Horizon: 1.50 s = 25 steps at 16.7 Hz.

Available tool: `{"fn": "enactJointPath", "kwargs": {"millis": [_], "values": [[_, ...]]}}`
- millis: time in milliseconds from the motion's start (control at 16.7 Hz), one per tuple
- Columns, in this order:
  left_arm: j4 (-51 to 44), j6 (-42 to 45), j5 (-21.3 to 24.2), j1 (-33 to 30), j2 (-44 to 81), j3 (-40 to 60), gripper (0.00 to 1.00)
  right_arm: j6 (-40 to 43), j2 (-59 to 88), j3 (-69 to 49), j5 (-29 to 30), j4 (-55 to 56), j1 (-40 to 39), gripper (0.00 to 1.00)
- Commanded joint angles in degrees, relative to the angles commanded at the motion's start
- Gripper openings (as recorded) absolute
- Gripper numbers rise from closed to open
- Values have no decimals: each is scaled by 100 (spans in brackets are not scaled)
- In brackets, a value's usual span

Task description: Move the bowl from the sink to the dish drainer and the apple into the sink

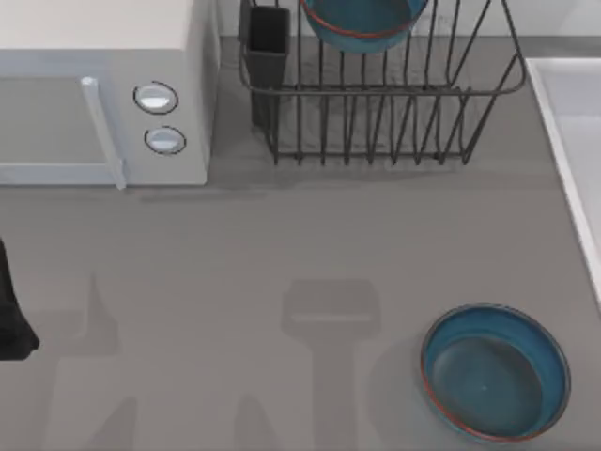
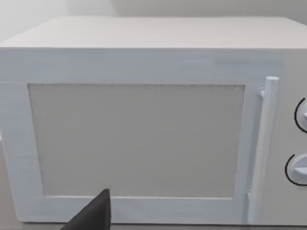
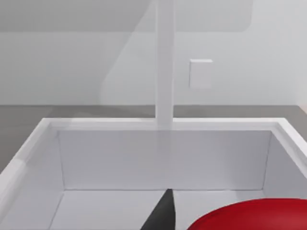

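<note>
The teal-blue bowl (image 1: 362, 21) with its red-brown rim rests in the dark wire dish drainer (image 1: 394, 113) at the back, partly cut off by the frame edge. Along the table's right side runs the white sink (image 1: 573, 122). In the right wrist view, my right gripper (image 3: 165, 213) hangs over the sink basin (image 3: 163, 123). The glossy red apple (image 3: 254, 215) is close beside it, low over the basin floor. I cannot tell whether the apple is held or resting. My left gripper (image 2: 93, 213) faces the microwave door, and its arm (image 1: 11, 324) is at the table's left edge.
A white microwave (image 1: 103, 94) with two round knobs stands at the back left. A wider, shallow blue dish (image 1: 495, 371) sits at the front right. The drainer's dark cutlery holder (image 1: 268, 47) is on its left corner. A white faucet column (image 3: 164, 62) rises behind the sink.
</note>
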State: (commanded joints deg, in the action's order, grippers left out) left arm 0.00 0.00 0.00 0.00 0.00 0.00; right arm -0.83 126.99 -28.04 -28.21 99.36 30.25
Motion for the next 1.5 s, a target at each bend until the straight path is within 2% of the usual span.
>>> {"fn": "enactJointPath", "kwargs": {"millis": [540, 1200, 1500], "values": [[0, 0, 0, 0, 0, 0, 100, 0, 0, 0, 0, 0, 0, 98], [0, 0, 0, 0, 0, 0, 100, 26, -53, 47, 23, -54, -2, 100], [0, 0, 0, 0, 0, 0, 100, 223, -1151, 771, 300, -1144, 57, 100]]}}
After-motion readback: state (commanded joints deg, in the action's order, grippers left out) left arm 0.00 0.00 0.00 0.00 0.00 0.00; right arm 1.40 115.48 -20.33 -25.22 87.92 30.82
